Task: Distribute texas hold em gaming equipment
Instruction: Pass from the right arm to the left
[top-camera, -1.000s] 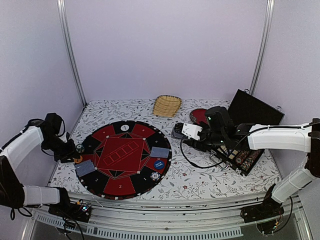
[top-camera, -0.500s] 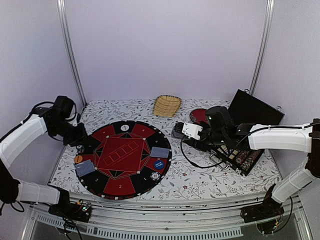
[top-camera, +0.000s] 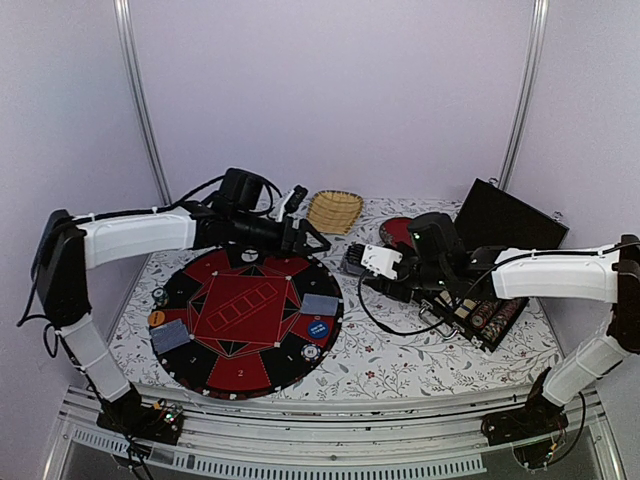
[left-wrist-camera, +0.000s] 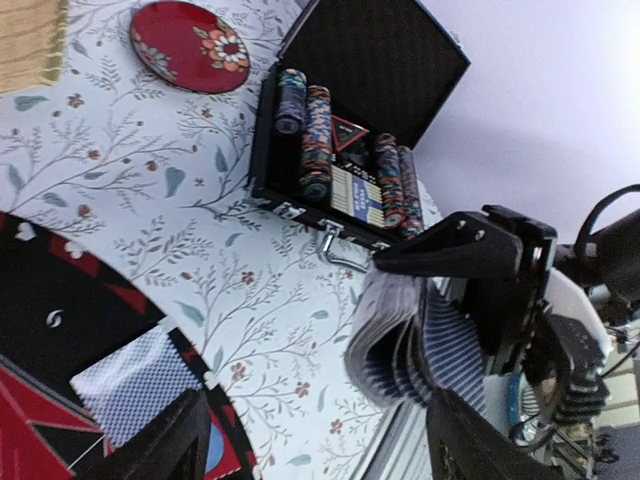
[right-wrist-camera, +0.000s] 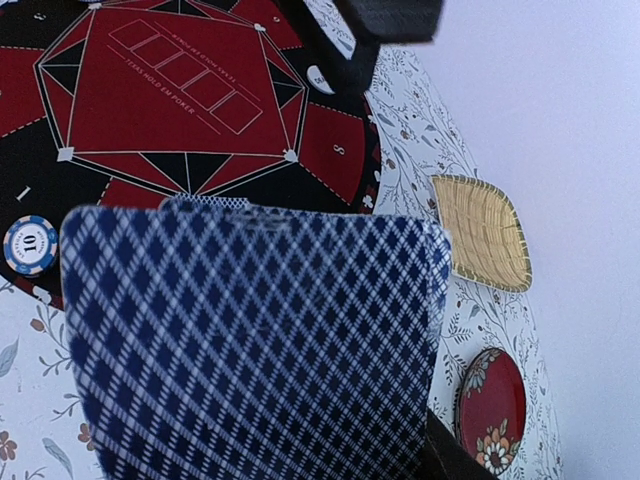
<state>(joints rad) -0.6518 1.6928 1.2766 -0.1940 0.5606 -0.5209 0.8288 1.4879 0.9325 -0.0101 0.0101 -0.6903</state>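
Grips fanned, diamond-patterned blue cards (right-wrist-camera: 250, 340) in right pincer (top-camera: 368, 263); holds left pincer (top-camera: 308, 228) splayed and empty over round red-black mat (top-camera: 240, 308).

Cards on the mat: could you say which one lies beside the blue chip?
The right-hand card, just behind the blue chip; the left-hand card lies apart.

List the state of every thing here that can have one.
chip case: open, lid up, chips racked inside
deck of cards: clamped in right pincer, backs showing
left pincer: open, empty
dealt cards: face down on poker mat
straw basket: empty
red plate: empty
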